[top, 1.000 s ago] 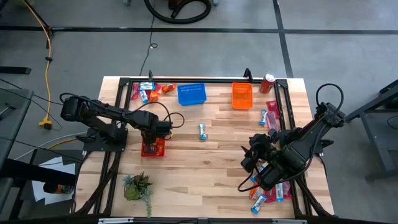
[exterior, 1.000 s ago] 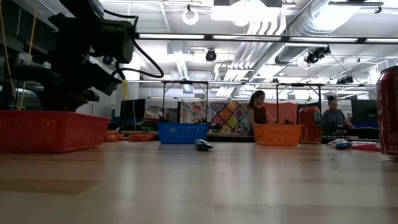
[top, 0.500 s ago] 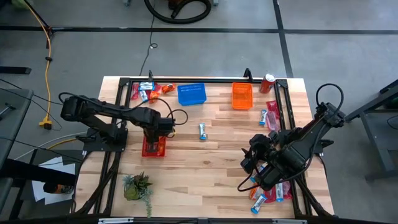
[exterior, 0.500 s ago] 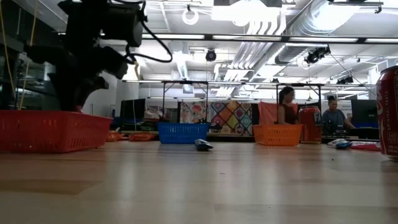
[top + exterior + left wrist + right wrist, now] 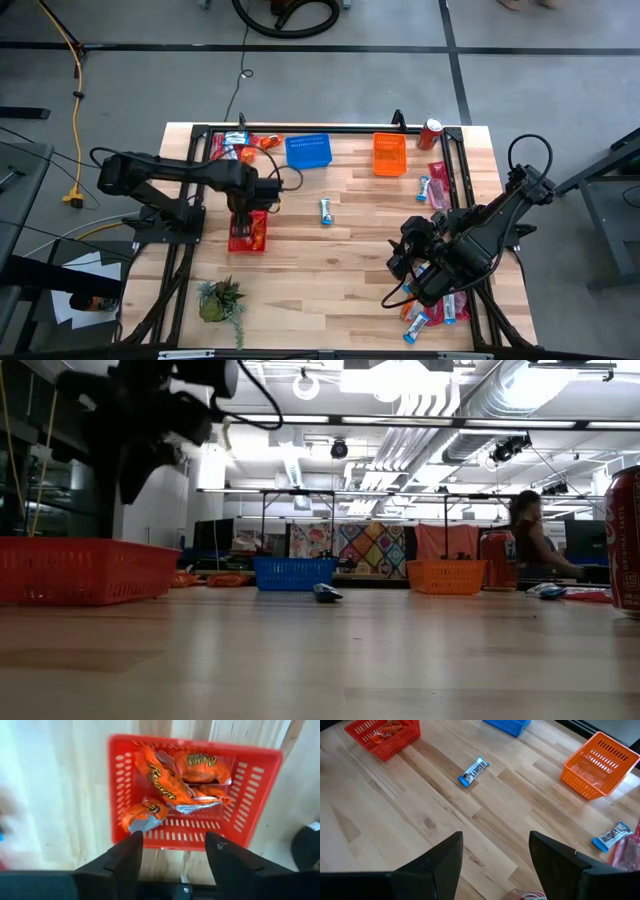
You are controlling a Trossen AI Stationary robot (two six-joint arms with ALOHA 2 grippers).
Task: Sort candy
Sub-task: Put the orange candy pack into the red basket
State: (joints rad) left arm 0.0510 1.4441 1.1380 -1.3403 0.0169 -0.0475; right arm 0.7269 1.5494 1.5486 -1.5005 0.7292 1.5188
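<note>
Over on the left side of the table, the left gripper (image 5: 247,204) hangs above the red basket (image 5: 246,237), its jaws standing apart with nothing between them in the left wrist view. Below it, several orange-wrapped candies (image 5: 172,782) lie heaped inside the basket, one (image 5: 142,816) resting against the near wall. By my reading, a drop into this basket is just done, and the arm is free for another fetch.

Toward the far left corner sits a small cluster of loose candy (image 5: 238,147) in blue-and-white and orange wrappers, just left of the blue basket (image 5: 307,150). A single blue-and-white bar (image 5: 326,210) lies alone mid-table, well apart from every basket. Further right stands the orange basket (image 5: 390,153), which looks empty in the right wrist view, and a red soda can (image 5: 429,132) at the far right corner.

Along the right edge more candy (image 5: 433,186) waits, and another pile (image 5: 435,308) lies near the right arm's base. The right gripper (image 5: 402,256) idles at the near right, its jaws wide and empty.

The next move, I judge, calls for the left arm to swing to the far-left cluster or the lone bar, settle over one wrapper, and close squarely across its narrow width before carrying it to the basket of matching colour.
</note>
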